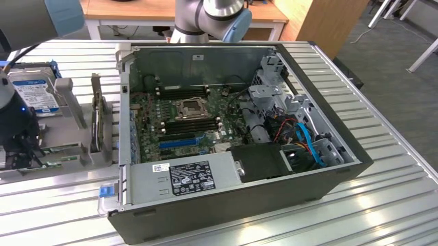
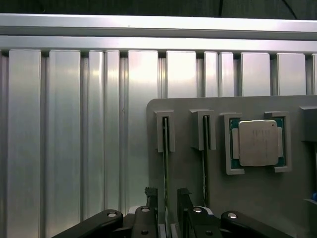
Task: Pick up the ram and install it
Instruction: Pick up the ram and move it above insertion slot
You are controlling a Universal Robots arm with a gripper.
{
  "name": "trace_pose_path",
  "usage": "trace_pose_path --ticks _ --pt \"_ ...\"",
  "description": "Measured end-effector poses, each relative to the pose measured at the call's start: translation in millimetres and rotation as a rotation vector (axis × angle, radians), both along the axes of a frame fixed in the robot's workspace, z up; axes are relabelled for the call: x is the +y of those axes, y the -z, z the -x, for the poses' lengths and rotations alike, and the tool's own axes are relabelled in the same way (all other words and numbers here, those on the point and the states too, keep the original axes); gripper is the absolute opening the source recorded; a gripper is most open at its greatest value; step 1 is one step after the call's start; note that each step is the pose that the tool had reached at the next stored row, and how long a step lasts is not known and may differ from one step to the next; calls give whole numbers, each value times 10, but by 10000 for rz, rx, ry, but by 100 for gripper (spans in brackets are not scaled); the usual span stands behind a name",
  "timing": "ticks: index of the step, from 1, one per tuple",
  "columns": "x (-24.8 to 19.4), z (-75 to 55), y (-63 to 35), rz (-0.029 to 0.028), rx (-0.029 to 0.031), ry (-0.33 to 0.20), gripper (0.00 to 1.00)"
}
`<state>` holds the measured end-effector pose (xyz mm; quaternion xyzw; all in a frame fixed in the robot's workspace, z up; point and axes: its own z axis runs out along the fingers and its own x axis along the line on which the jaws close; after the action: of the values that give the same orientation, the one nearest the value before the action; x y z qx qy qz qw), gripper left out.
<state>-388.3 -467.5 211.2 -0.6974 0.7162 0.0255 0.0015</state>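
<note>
Grey fixture: ram within slots

The work surface is a ribbed aluminium table, and soft light leaves pale reflections along its grooves. Behind it stands a wooden desk on white legs, with a tall wooden panel beside it. On the exterior view's right is a grey floor, where white furniture legs stand.

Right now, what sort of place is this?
Probably a robotics lab workbench for PC assembly: an open computer case on an aluminium table, and a grey parts holder carrying a processor chip.
</note>
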Motion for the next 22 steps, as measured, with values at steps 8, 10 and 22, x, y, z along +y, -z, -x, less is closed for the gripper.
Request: trace_pose_path --ticks 8,10,22 --pt "1 -130 7 2 2 0 30" --pt "1 -168 9 2 3 -1 30" --pt "1 -190 49 4 4 -5 30"
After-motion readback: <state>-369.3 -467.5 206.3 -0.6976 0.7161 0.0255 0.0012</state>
